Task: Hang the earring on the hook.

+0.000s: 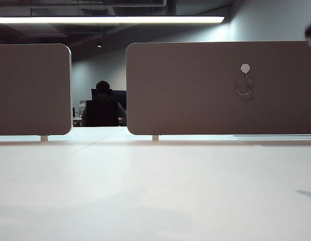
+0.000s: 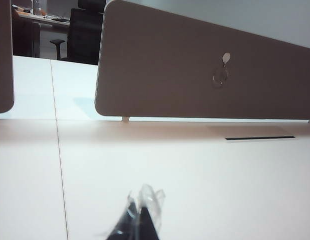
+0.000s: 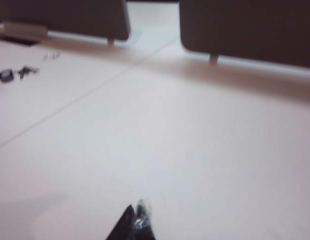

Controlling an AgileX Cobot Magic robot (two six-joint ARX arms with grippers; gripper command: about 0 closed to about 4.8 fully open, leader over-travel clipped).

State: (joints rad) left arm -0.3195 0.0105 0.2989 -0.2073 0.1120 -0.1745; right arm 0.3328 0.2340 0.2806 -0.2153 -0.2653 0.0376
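One earring [image 1: 244,88] is seen hanging from one hook [image 1: 245,68]; the left pincer [image 2: 138,220] and right pincer [image 3: 136,222] are pressed together above the counter [image 1: 145,191].

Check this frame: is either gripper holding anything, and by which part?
Nothing is held. The left gripper and right gripper are both shut and empty above the table; the earring hangs from the hook on the partition panel.

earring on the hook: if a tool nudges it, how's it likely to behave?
The earring is a thin wire hoop, so probably very light and springy. It hangs freely below the hook on the panel, so a nudge would likely swing it. The peg looks short; a push might slip it off.
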